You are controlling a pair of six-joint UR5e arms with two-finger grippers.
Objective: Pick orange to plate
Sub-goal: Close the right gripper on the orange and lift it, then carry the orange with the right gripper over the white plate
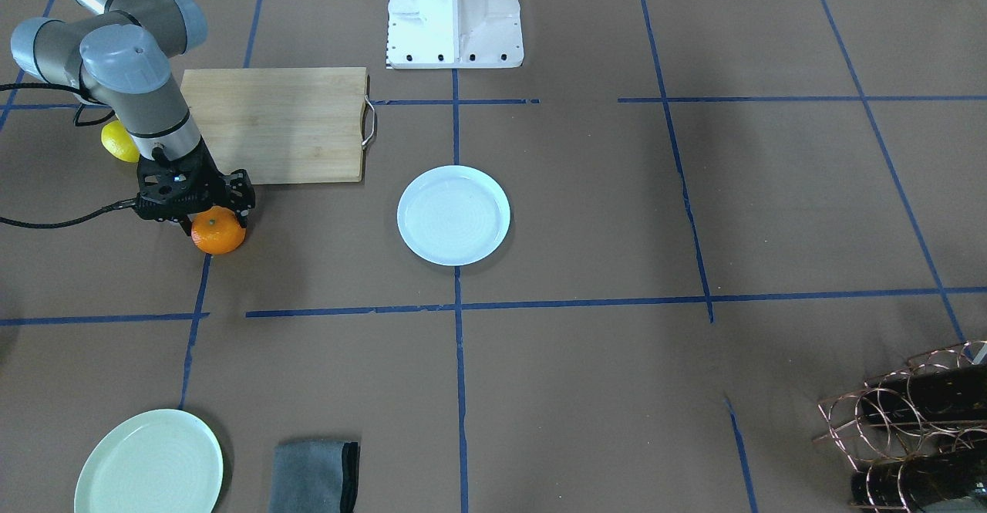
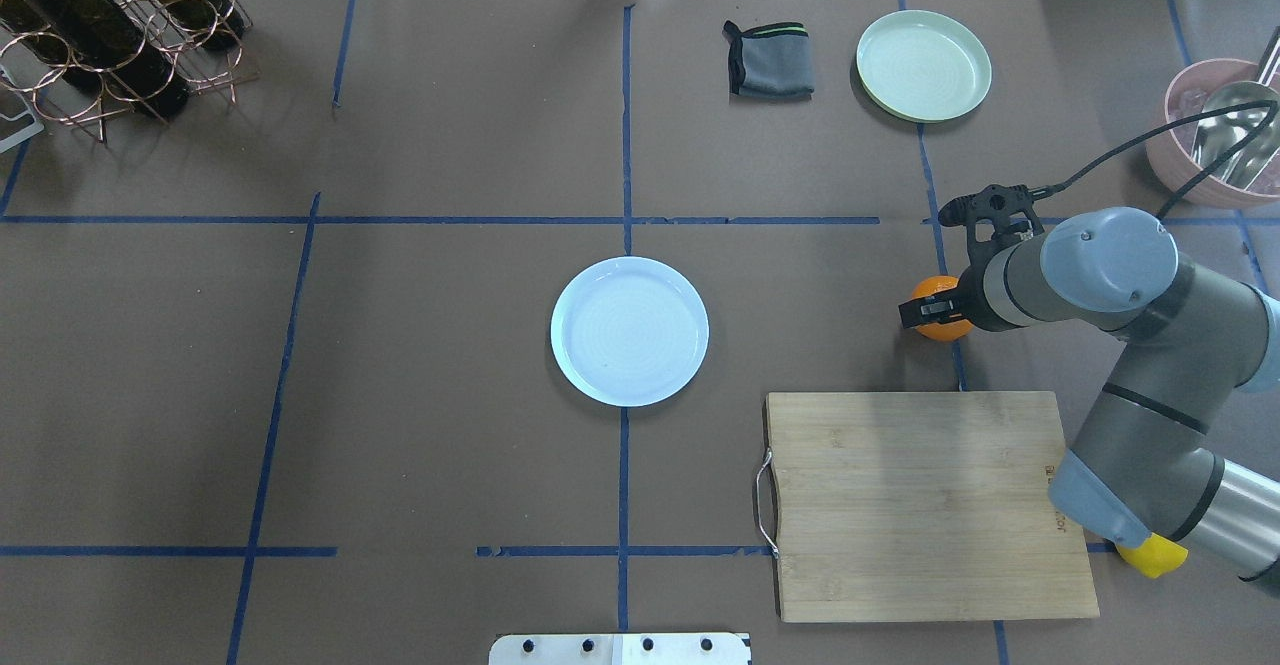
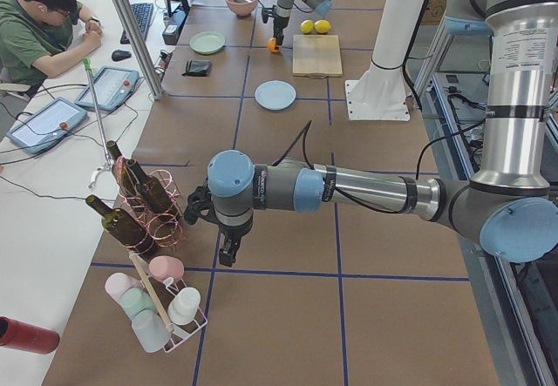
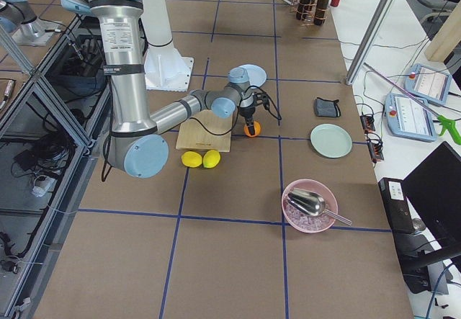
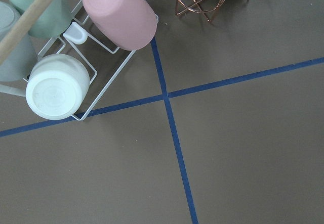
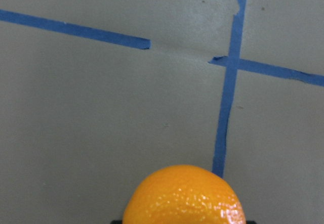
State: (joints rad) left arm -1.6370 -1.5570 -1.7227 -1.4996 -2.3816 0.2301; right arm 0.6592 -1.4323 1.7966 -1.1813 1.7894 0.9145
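Observation:
The orange is on the robot's right side of the brown table, just off the corner of a wooden board. My right gripper points down over it, its black fingers open around the fruit's sides, closing on it. In the right wrist view the orange fills the bottom centre above blue tape. The pale blue plate lies bare at the table's middle, well apart from the orange. My left gripper hangs high over the far left end near a cup rack; whether it is open or shut I cannot tell.
A wooden cutting board lies beside the orange, with two lemons past its end. A mint-green plate, grey cloth and pink bowl sit along the far edge. A bottle rack and cup rack stand at the left end.

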